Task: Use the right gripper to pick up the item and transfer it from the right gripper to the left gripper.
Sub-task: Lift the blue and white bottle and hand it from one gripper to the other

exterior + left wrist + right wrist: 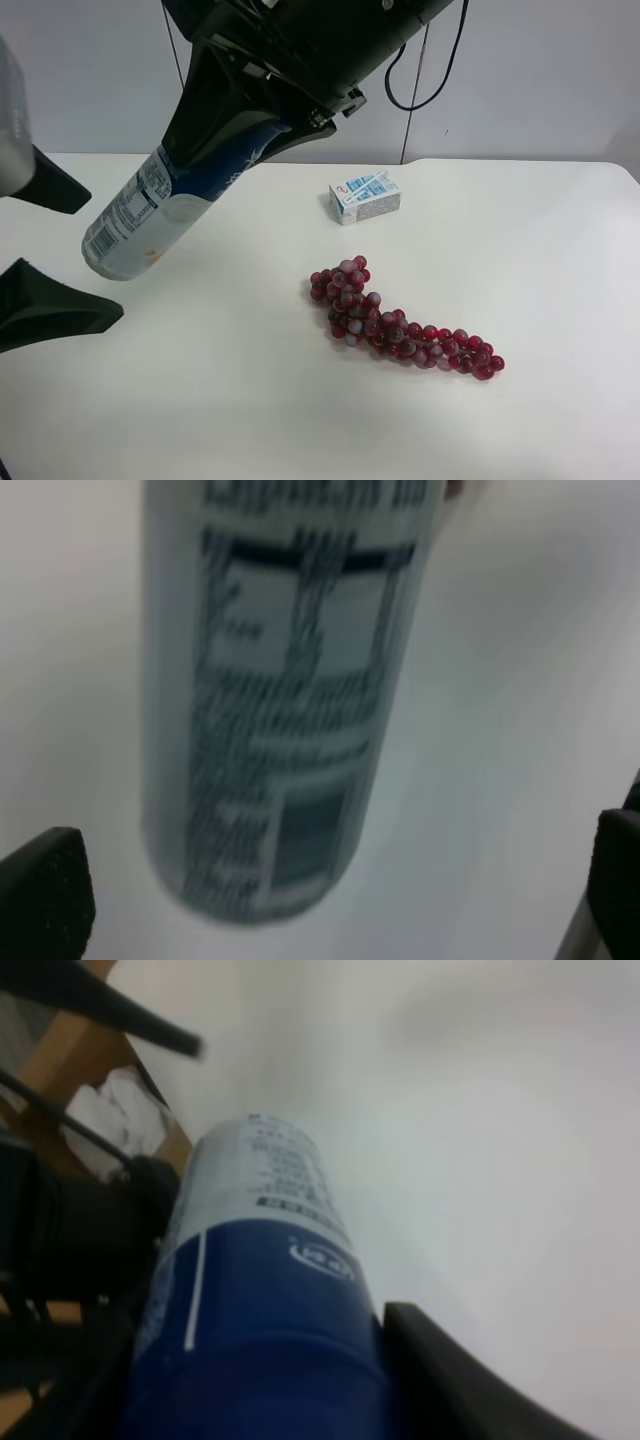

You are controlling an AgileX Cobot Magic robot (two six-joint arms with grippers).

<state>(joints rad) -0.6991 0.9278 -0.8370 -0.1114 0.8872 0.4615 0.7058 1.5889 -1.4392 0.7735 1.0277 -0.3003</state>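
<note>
bottle [140, 220] clamped in right gripper [235, 140], cap hidden, left gripper [104, 255] wide open, cropped

The right hand [235, 135] is closed round the blue upper part of the bottle [140, 215]. The bottle hangs tilted above the bench [560, 260], its whitish base pointing down and away from that hand, toward the left hand [100, 252]. The left hand's two black fingers are spread wide, one on each side of the bottle's base (whether either touches it cannot be told). On the side of the right hand away from the left hand, the small carton [365, 197] sits on the bench. Farther from that hand lies the red grape bunch [400, 325], near the carton but apart from it.
</note>
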